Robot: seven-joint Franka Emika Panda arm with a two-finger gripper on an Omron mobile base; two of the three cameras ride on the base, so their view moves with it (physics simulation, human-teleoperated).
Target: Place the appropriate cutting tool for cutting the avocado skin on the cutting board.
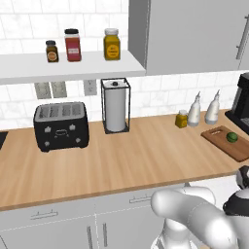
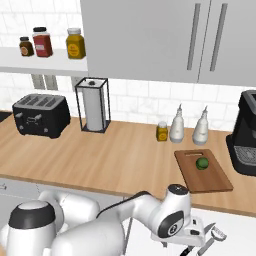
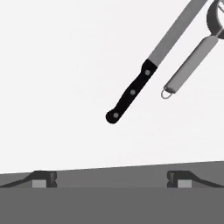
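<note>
A knife (image 3: pixel 131 92) with a black riveted handle and a grey blade lies on a white surface, with a grey-handled peeler (image 3: pixel 188 68) just to its right. My gripper (image 3: pixel 111 178) hovers above them, open, and the knife handle sits ahead of the gap between its fingertips (image 3: pixel 43 178). Nothing is between the jaws. In the right base view my hand is low, in front of the counter edge, beside the peeler (image 2: pixel 214 235). The dark-green avocado (image 2: pixel 202 163) (image 1: pixel 232 137) rests on the reddish-brown cutting board (image 2: pixel 210 181) (image 1: pixel 216 133) at the counter's right end.
A black coffee machine (image 2: pixel 245 135) stands right of the board. Two white bottles (image 2: pixel 189 126) and a small yellow jar (image 2: pixel 161 131) stand behind it. A paper towel holder (image 2: pixel 93 106) and a black toaster (image 2: pixel 40 116) are further left. Jars (image 1: pixel 73 45) sit on the wall shelf.
</note>
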